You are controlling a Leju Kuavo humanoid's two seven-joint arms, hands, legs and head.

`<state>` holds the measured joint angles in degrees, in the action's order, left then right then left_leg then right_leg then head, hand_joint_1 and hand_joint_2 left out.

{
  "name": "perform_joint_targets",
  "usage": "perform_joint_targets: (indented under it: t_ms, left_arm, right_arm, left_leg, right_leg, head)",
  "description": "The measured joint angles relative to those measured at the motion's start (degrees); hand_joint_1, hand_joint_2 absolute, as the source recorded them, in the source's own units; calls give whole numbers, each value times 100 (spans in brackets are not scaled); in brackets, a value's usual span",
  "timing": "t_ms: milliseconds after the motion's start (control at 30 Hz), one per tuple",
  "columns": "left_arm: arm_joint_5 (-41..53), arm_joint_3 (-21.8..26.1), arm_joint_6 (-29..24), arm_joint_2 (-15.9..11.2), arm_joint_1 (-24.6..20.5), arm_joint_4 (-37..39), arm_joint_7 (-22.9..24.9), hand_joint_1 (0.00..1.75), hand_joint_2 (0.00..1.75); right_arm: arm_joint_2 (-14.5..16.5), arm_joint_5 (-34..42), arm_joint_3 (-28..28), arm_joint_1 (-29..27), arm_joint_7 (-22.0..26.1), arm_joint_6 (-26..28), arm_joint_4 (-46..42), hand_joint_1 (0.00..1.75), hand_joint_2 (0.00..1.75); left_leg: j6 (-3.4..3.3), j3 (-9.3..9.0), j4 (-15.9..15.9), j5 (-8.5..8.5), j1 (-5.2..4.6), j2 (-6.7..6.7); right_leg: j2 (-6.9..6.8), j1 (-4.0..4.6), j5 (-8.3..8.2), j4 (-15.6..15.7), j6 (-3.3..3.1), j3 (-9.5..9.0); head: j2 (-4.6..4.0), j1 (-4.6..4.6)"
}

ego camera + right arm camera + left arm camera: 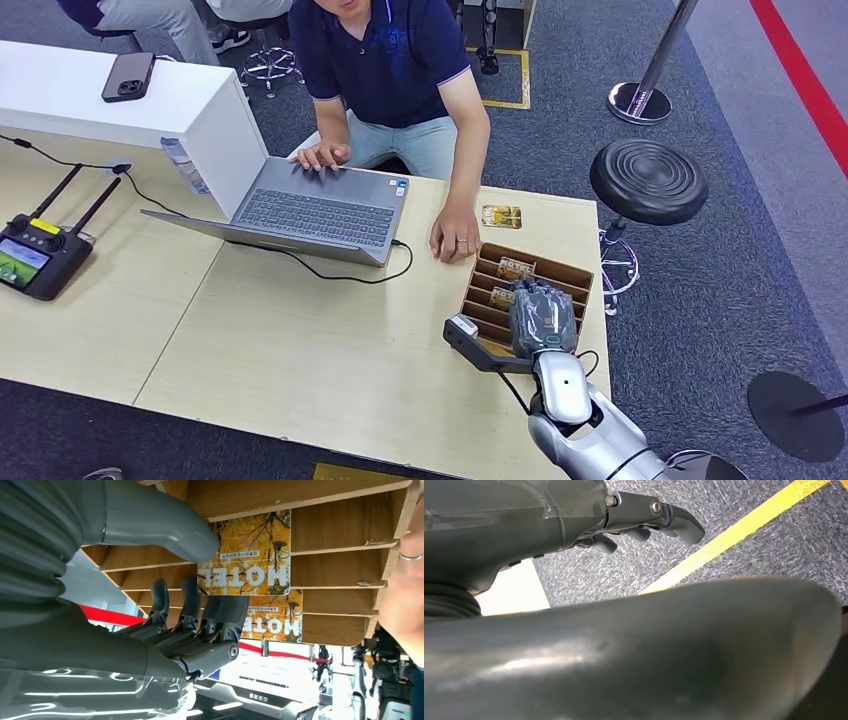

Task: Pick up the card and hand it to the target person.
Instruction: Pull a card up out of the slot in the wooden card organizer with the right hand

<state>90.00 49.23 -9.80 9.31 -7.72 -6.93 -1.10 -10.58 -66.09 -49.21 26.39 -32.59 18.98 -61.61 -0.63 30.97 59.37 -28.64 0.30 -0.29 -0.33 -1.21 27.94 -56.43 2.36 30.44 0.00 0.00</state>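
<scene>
Reaching over the slotted wooden rack point(575, 272) near the desk's point(300, 350) right edge, the right hand point(543, 317) sits directly above the rack's middle slots. In the right wrist view the thumb point(160, 527) lies against the near face of the front card point(250, 555), a yellow "HOTEL" card standing in a slot, and the fingers point(225, 612) curl up at its lower edge. Whether the card is actually pinched cannot be told; contact on the far side is hidden. A second HOTEL card point(277, 617) stands one slot behind, partly covered by the first. A third card point(501, 216) lies flat on the desk beyond the rack, near the far right corner.

A person's hand point(455, 240), ring on one finger, rests on the desk just beside the rack's far left corner.

Left hand point(644, 522): hanging over grey carpet, fingers loosely curled, nothing in them.

Laptop point(320, 210) open at the desk's far edge; remote controller point(38, 255) near the left edge.
</scene>
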Motion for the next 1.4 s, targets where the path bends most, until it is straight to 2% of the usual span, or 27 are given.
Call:
perform_joint_targets:
  t_ms: [133, 367, 600, 700, 967, 1067, 1100, 1200, 1400]
  left_arm:
    - [0, 39, -15, -6, 13, 8, -6, 0, 0]
    - [0, 91, -29, -8, 21, 14, -13, 0, 0]
    - [0, 118, -33, 5, 10, 18, -27, 0, 0]
    - [-1, 141, -36, 15, 6, 19, -44, 0, 0]
    - [0, 42, -189, 49, 4, 6, -239, 0, 0]
    - [0, -12, -275, 47, -7, 6, -267, 0, 131]
    - [0, -19, -296, 45, -11, 7, -278, 0, 131]
    - [0, -8, -335, 40, -19, 8, -326, 0, 0]
    - [-75, -100, -500, 48, -39, -3, -270, 0, 0]
  right_arm:
    - [6, 8, -31, -12, 13, 0, -183, 92, 175]
    - [33, -11, -93, -14, 49, -22, -473, 110, 175]
    - [103, 9, -142, 1, 110, 44, -500, 119, 175]
    - [110, 30, -158, 18, 140, 54, -529, 130, 175]
    - [93, 88, -166, -2, 168, 71, -630, 147, 175]
    - [73, 84, -150, -27, 168, 110, -658, 167, 175]
    - [69, 80, -144, -34, 170, 130, -669, 172, 175]
    - [67, 70, -121, -53, 177, 180, -703, 175, 175]
    - [85, 63, -75, -87, 173, 234, -721, 175, 175]
  left_leg:
    - [0, -2, 3, -3, 0, 3]
    - [4, 4, 5, 0, 0, 9]
    - [6, 3, 3, 0, 0, 14]
    - [6, 5, 3, 0, 0, 14]
    - [5, 9, 4, 3, 0, 11]
    - [5, 7, 5, 0, 0, 9]
    - [5, 7, 5, 0, 0, 9]
    - [5, 8, 2, 3, 2, 8]
    - [5, 10, 3, 4, 1, 7]
  right_leg:
    - [3, 0, 2, -3, 2, 0]
    - [9, 0, -1, -6, 0, 7]
    - [14, 0, -2, -6, -2, 8]
    - [14, 0, -3, -6, -2, 9]
    - [11, -1, -5, -7, -2, 12]
    - [9, -1, -1, -8, 0, 9]
    - [9, -1, -1, -7, 0, 8]
    - [8, 1, -4, -3, -3, 9]
    - [7, 1, -5, -4, -3, 12]
  head:
    - [0, 0]
    - [0, 0]
    - [0, 0]
    - [0, 0]
    - [0, 0]
    - [0, 0]
    - [0, 0]
    - [0, 0]
    - [0, 0]
